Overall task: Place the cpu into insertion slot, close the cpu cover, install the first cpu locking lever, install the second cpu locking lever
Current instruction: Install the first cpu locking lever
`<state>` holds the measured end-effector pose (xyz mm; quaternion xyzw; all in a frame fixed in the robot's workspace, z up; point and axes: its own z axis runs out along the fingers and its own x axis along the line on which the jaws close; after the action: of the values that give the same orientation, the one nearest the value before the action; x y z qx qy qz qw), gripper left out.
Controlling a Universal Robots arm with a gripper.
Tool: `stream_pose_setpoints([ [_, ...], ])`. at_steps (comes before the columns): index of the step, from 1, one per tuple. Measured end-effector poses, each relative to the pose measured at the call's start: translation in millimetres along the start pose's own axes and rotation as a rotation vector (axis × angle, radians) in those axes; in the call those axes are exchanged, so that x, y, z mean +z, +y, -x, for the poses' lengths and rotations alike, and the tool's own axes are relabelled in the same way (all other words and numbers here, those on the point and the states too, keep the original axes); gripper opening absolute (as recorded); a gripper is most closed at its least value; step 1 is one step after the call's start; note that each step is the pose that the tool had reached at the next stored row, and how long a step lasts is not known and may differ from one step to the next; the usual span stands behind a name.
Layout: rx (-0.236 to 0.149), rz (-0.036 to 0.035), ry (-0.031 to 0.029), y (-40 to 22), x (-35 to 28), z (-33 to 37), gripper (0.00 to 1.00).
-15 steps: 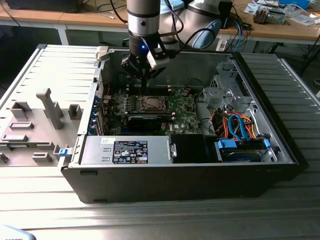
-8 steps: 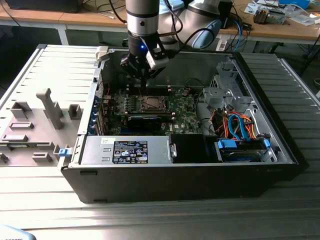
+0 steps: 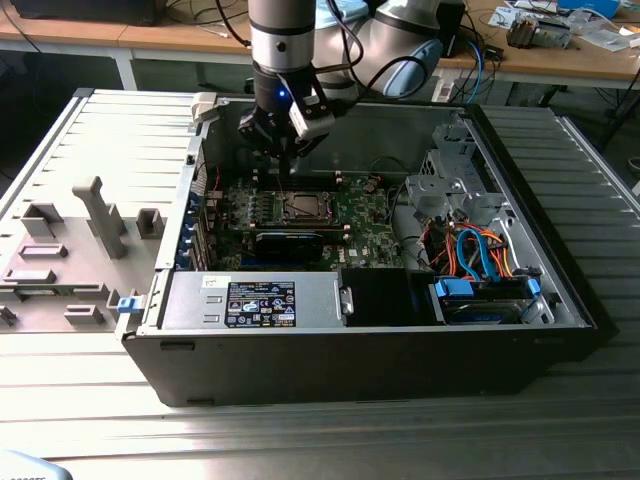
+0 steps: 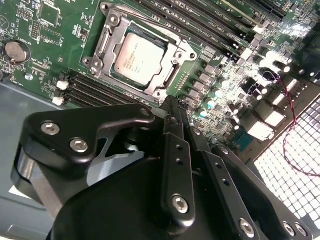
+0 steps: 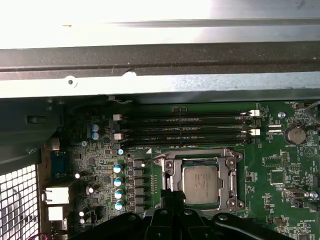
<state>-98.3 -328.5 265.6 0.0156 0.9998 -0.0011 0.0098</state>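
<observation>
The cpu (image 4: 137, 60) lies flat in its socket on the green motherboard, silver-grey top up, also seen in the first wrist view as the cpu (image 5: 200, 184). The cpu cover (image 4: 119, 21), a silvery frame, lies down around it and appears as the cpu cover (image 5: 200, 154). A thin wire lever (image 5: 152, 160) runs by the socket's corner. My gripper (image 4: 175, 107) hovers just beside the socket's edge, shut, with nothing between its fingers. From outside, my gripper (image 3: 287, 172) points down into the open case just above the socket (image 3: 300, 207).
Memory slots (image 5: 185, 127) run along both sides of the socket. A long black card (image 3: 290, 243) lies just in front of it, with the power supply (image 3: 270, 300) nearer still. Drive cage and coloured cables (image 3: 480, 255) fill the exterior view's right; a grey fixture tray (image 3: 70, 250) stands at its left.
</observation>
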Motion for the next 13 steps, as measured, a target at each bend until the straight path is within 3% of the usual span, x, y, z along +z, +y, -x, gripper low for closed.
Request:
stream_pose_setpoints([
  [13,0.0,0.0001,-0.0001,0.3,-0.1,-5.5,0.11],
])
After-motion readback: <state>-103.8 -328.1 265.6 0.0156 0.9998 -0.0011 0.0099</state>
